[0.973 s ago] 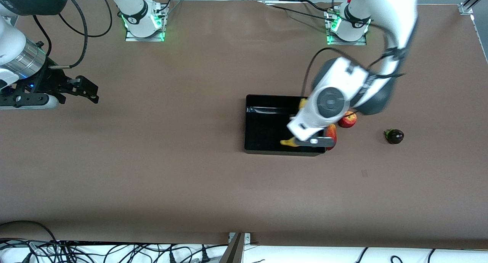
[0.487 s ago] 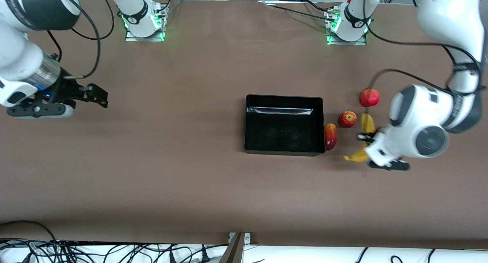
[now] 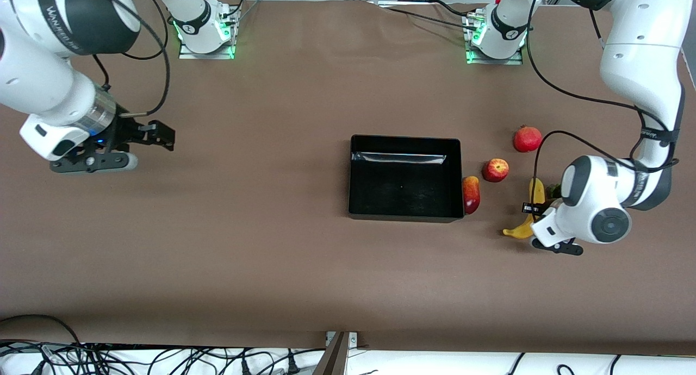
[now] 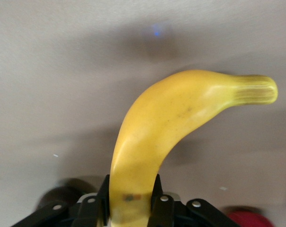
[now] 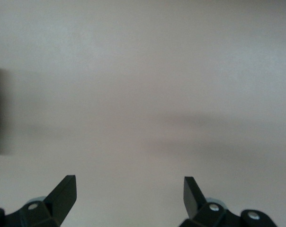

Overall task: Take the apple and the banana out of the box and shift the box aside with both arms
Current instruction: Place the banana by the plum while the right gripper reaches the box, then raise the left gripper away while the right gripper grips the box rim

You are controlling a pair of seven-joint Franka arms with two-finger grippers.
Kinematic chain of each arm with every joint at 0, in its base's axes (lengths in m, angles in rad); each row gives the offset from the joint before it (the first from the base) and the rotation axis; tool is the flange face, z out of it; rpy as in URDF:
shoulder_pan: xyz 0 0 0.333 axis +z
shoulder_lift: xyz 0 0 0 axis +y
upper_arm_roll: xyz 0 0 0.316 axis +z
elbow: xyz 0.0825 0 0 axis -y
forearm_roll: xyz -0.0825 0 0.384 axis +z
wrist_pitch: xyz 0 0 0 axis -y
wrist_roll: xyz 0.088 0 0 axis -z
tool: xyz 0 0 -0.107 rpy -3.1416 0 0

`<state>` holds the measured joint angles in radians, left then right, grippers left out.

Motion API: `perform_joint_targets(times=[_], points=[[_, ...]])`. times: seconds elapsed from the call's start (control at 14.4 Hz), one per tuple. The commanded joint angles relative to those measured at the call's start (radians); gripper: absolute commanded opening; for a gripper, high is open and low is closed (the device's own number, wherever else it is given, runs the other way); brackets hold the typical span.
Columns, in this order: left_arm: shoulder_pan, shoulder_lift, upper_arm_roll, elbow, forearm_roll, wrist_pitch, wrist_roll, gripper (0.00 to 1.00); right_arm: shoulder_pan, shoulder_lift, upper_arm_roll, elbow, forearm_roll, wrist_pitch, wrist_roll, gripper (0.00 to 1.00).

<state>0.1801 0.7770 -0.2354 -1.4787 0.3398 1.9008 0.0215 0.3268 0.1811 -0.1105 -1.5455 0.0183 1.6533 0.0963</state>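
The long curved yellow banana [image 3: 530, 214] is sitting pinched between the closed-in jaws of the left arm's black two-finger gripper [image 4: 131, 196], low over the brown table [image 3: 272, 255] toward the left arm's end, well clear of the shallow glossy black rectangular box [image 3: 405, 177]; whether the fruit is already resting on the table is hard to tell. The small red apple with yellowish streaks [image 3: 495, 169] is lying on the table beside the box, between it and the banana, so both fruits are now out and the box is looking empty. A larger plain-red crowned pomegranate [image 3: 527, 138] is lying farther from the front camera than the apple, and an elongated red-orange fruit [image 3: 471, 194] is lying right against the box's outer wall. The right arm's black gripper [image 3: 157, 136] is hanging with jaws spread wide and holding nothing, over bare table at the right arm's end, moving toward the box. Judged from this, what is remaining is letting go of the banana and shifting the box aside with both arms
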Motion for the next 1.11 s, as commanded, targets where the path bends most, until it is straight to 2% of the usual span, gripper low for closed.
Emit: perform_joint_targets(times=[0.0,0.21,0.56,0.76,0.9,1.04], points=[[0.006,-0.013,-0.008,-0.018,0.051,0.014,0.018,1.00,0.073,0.009,0.006,0.010,0.002,-0.004,0.014,1.00],[-0.007,-0.039,-0.019,0.006,0.056,-0.003,0.018,1.00,0.156,0.092,0.006,0.044,0.029,0.045,0.104,1.00],[-0.001,-0.240,-0.091,0.017,0.035,-0.116,0.057,1.00,0.299,0.231,0.006,0.045,0.078,0.256,0.354,1.00],[0.012,-0.395,-0.093,0.040,-0.170,-0.225,0.057,1.00,0.386,0.326,0.006,0.047,0.077,0.414,0.460,1.00],[0.015,-0.439,-0.088,0.119,-0.260,-0.349,0.049,1.00,0.429,0.386,0.006,0.054,0.077,0.509,0.531,1.00],[-0.039,-0.555,-0.029,0.104,-0.289,-0.410,0.022,1.00,0.472,0.447,0.006,0.085,0.077,0.563,0.580,1.00]])
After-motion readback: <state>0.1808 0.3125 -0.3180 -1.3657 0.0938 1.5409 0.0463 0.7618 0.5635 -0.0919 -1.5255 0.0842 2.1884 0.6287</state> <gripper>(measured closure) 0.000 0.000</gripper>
